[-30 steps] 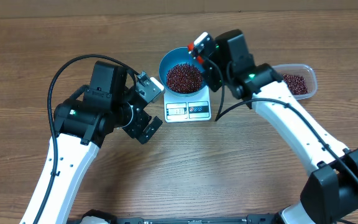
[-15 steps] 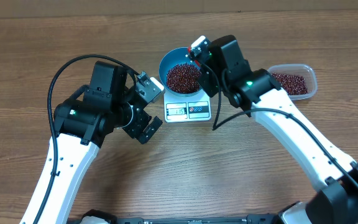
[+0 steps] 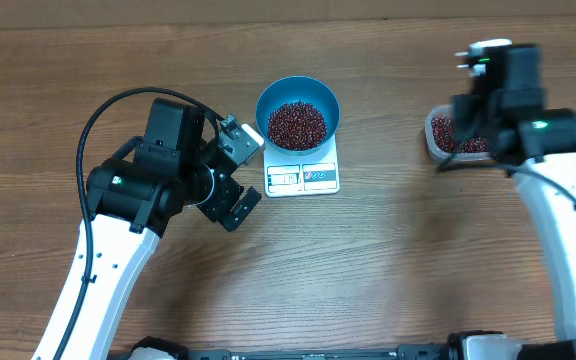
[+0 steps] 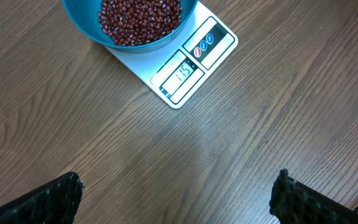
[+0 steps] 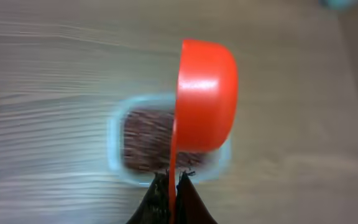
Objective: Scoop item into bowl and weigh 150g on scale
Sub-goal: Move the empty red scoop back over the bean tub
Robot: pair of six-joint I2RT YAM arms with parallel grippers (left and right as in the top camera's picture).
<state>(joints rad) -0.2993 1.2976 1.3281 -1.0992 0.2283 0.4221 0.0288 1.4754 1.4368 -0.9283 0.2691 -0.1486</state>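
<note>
The blue bowl (image 3: 298, 100) stands on the white scale (image 3: 303, 178) and holds a heap of dark red-brown beans (image 3: 297, 125). The left wrist view shows the bowl (image 4: 86, 25), the beans (image 4: 140, 18) and the scale (image 4: 194, 65) with its display lit. My left gripper (image 3: 259, 172) hangs open just left of the scale, nothing between its fingers (image 4: 61, 199). My right gripper (image 5: 173, 176) is shut on the thin handle of an orange-red scoop (image 5: 207, 93). The scoop is over a clear tub (image 5: 114, 134) of beans, its cup turned on its side.
The clear tub (image 3: 434, 138) sits at the right of the wooden table, partly hidden under my right wrist (image 3: 503, 85). A black cable (image 3: 98, 120) loops over my left arm.
My right arm has swung with the scoop from over the blue bowl to the right, to above the clear tub. The left arm has not moved.
</note>
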